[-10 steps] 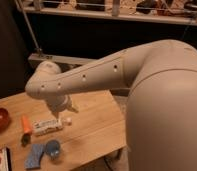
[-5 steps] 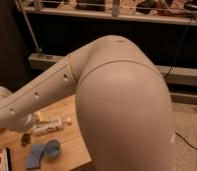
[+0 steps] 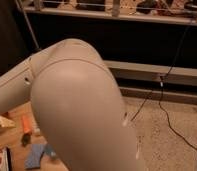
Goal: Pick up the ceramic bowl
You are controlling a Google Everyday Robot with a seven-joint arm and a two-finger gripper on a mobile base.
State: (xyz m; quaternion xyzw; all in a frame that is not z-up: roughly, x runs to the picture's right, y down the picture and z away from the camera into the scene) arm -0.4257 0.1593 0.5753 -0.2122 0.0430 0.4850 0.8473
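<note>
I am seeing my own arm [image 3: 82,110] filling most of the view, its forearm running off the left edge. The gripper is only partly showing at that edge, so I cannot tell its state. The arm is covering most of the wooden table [image 3: 12,142], and the ceramic bowl is not showing anywhere. Open floor [image 3: 167,135] is lying to the right, with a black cable [image 3: 164,95] trailing across it. A blue cloth [image 3: 36,155] and an orange carrot-like item [image 3: 26,125] are peeking out at lower left.

Arm shell [image 3: 82,110]: smooth, matt cream plastic. Table [image 3: 12,141]: light wood. Floor [image 3: 157,147]: rough, speckled. Gripper: partly in view.
</note>
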